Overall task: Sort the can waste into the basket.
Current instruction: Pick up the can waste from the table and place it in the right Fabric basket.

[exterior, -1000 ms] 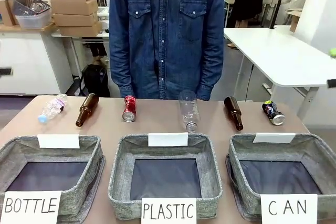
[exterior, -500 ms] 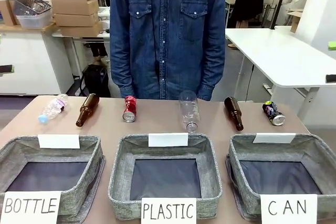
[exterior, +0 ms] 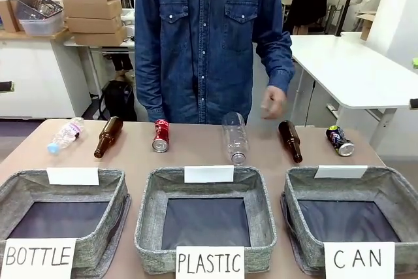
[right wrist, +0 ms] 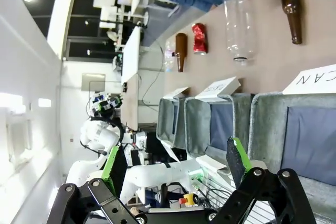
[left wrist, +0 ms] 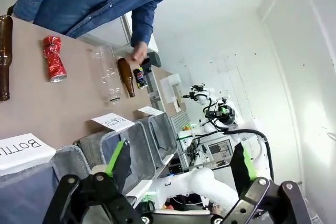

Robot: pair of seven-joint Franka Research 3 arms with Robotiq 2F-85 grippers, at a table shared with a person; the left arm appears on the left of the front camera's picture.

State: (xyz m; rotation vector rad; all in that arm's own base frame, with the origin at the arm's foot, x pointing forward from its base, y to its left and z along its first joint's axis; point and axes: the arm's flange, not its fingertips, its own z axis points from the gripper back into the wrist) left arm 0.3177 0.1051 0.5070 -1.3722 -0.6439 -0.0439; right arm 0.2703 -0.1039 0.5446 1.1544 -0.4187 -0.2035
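Left end effector [left wrist: 180, 161] and right end effector [right wrist: 175, 163]: jaws apart, both empty. We're pre-grasp. The black can [exterior: 340, 140] lies on the table [exterior: 196, 151] at 12 o'clock of the CAN basket [exterior: 385, 181], the red can [exterior: 160, 135] off at its 10 o'clock. Next we'd send the right arm to the black can, minding the person's hand [exterior: 273, 102].

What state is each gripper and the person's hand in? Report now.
Left gripper: open, empty.
Right gripper: open, empty.
Person's hand: in the air above a brown bottle, blurred, seems empty.
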